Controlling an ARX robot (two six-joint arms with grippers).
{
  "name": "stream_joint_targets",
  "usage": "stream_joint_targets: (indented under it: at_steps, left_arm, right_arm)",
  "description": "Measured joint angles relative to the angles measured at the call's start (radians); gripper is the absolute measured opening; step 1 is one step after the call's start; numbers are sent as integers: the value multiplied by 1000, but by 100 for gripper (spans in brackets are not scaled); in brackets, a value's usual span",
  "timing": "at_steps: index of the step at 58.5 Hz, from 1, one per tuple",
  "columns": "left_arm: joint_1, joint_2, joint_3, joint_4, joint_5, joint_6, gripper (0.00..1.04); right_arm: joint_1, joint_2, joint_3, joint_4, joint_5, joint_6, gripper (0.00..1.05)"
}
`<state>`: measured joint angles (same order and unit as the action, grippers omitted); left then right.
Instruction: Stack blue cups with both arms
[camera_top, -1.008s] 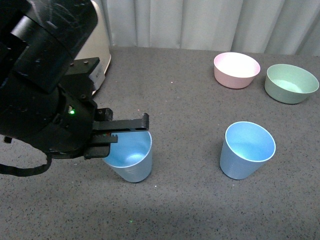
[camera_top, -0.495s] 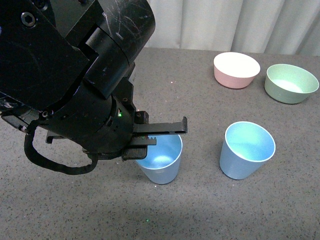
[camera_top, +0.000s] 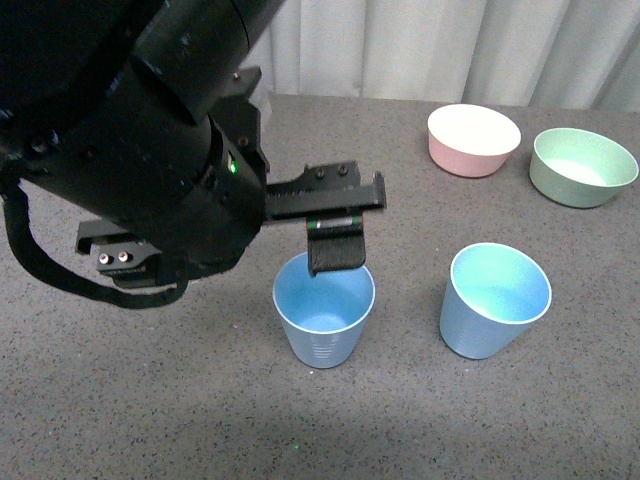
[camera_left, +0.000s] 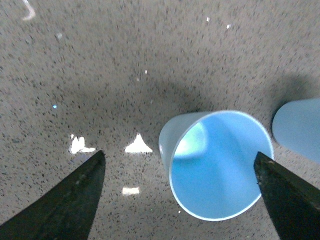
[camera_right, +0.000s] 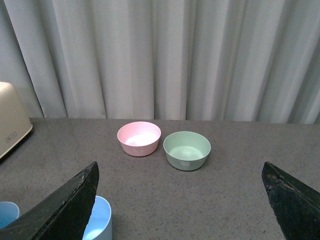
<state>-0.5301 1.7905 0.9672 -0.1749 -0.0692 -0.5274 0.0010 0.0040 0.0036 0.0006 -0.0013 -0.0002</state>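
The left tool (camera_left: 179, 154) hangs wide open above one cup (camera_top: 323, 318), which stands upright on the worktop (camera_top: 450, 420) between its fingers. The second cup (camera_top: 494, 298) stands near, to its right. The right tool (camera_right: 180, 166) gapes wide, empty.

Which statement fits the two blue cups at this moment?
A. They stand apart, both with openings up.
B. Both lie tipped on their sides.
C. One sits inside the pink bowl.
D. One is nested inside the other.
A: in the front view the left blue cup and the right blue cup stand openings up with bare table between them, and the pink bowl holds nothing.
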Motion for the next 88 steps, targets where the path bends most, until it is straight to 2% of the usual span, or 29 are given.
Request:
stream_joint_targets:
  at_steps: [4,7,9,11,13,17,20,22,25,34,52,70,75,88]
  left_arm:
    - [2,-14,0,3,-3,-2,99]
    - [4,-18,0,5,-5,-2,99]
    - [-1,-4,-85,249,-166,90,90]
    - [0,1,-145,400,-249,137,86]
    - [10,1,-258,630,-335,246,79]
    - [66,-31,-478,1127,-364,396,63]
    - [115,-134,-564,1341,-339,455,49]
    - [136,-202,-589,1349,-317,475,43]
    - [180,-320,-659,1349,-270,496,28]
    - [248,-429,-758,1308,-208,507,4]
    - [373,-739,-894,1136,-85,519,4]
    - [435,-980,-942,949,-22,519,4]
    - [499,-1045,-948,890,57,520,4]
    - [527,-1207,-948,748,69,520,4]
  right_arm:
    - [0,0,0,0,0,0,95]
    - [0,0,0,0,0,0,95]
    - [0,0,0,0,0,0,95]
    - [0,0,0,0,0,0,95]
    - [0,0,0,0,-2,0,95]
    - [0,0,0,0,3,0,95]
    - [0,0,0,0,3,0,95]
    - [0,0,0,0,2,0,95]
    - [0,0,0,0,0,0,95]
    - [0,0,0,0,0,0,95]
    - [0,0,0,0,0,0,95]
    - [0,0,0,0,0,0,95]
    - [0,0,0,0,0,0,95]
    - [0,0,0,0,0,0,95]
